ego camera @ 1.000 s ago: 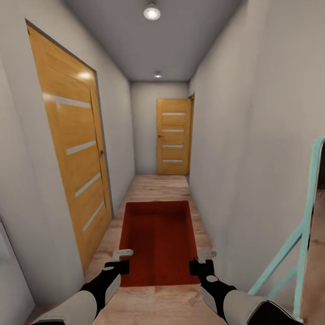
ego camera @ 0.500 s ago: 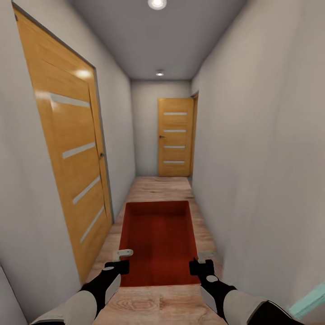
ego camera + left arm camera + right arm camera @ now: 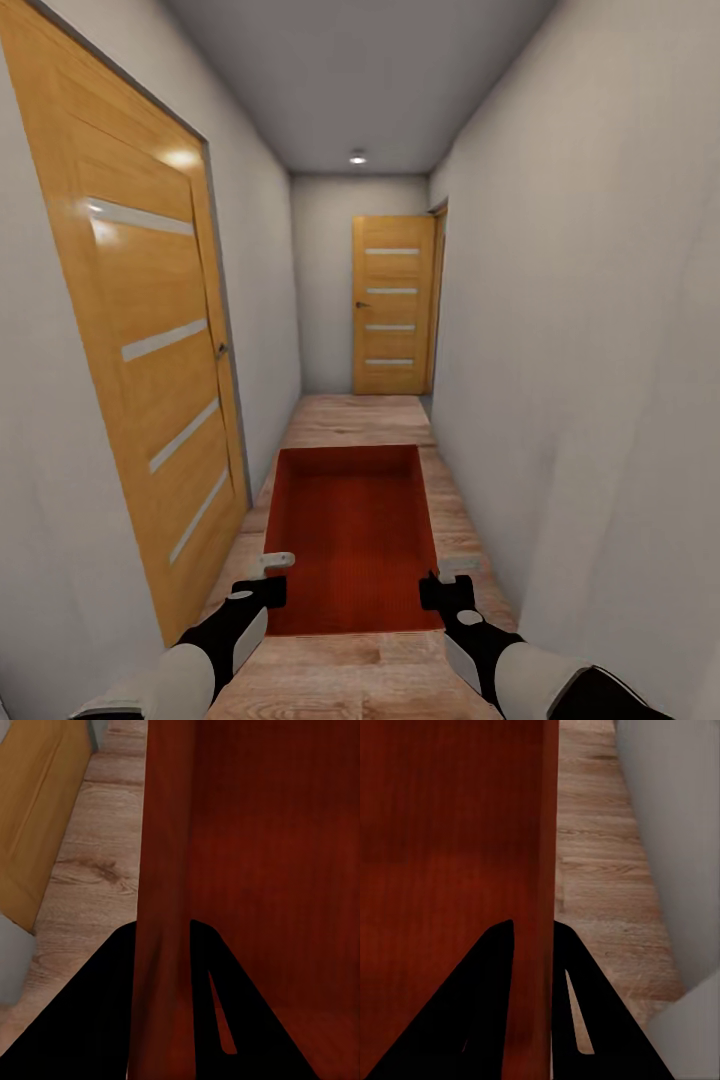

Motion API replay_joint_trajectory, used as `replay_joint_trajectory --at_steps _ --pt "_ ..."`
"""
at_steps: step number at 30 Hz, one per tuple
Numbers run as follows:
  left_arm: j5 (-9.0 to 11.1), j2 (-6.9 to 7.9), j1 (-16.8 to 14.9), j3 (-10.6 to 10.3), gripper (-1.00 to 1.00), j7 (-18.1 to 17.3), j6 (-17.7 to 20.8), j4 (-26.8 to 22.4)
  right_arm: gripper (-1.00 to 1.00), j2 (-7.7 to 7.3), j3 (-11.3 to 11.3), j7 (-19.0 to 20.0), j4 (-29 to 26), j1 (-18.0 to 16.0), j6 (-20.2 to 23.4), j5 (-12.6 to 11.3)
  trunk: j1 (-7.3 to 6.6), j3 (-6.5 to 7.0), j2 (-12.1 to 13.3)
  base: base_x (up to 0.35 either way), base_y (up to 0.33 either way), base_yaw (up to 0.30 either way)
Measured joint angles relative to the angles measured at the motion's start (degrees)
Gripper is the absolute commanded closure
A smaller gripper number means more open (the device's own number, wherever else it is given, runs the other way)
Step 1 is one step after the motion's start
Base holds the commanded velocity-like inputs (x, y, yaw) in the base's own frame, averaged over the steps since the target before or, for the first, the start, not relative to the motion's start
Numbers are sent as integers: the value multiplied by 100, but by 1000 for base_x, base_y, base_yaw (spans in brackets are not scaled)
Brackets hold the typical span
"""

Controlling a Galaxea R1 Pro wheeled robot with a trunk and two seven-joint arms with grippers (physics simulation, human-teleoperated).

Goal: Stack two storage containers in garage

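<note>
Orange-red storage container (image 3: 352, 535) carried level down a narrow hallway, left gripper (image 3: 268, 577) and right gripper (image 3: 447, 578) each clamped over a side wall to balance it.

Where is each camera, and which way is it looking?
Head view: up on the robot's head, looking down a hallway with two doors; both arms hold the bin, left gripper, right gripper.
Left wrist view: by the left gripper, looking along its fingers straddling the bin's wall.
Right wrist view: by the right gripper, fingers straddling the bin's other wall.
All share the bin and wood floor.
</note>
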Motion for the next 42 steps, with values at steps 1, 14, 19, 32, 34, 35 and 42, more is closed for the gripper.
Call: replay_joint_trajectory --at_steps 1,14,19,32,34,35,42 --pt "-5 -1 0 6 100 0 0 2 100 0 3 1 1 0 1 -3 0 0 0 320 88 0" --pt "-12 -3 0 16 100 1 -1 12 100 0 -6 5 7 1 0 6 0 0 0 321 84 0" --pt "48 9 -2 -49 100 -2 -1 13 100 6 -11 -5 10 1 -7 10 0 0 0 321 78 0" --pt "56 14 -1 -69 100 -5 0 -2 100 8 -2 -8 5 1 -13 -5 0 0 0 321 70 0" --pt "54 14 -1 -69 100 -5 0 -1 100 8 4 -9 6 1 -14 -12 0 0 0 321 25 0" --pt "55 14 -1 -69 100 -5 0 -1 100 8 8 -10 6 1 -14 -17 0 0 -1 321 32 0" --pt "14 9 -1 -25 100 -9 -1 5 100 8 16 -7 8 1 -10 -22 0 0 0 321 39 0"
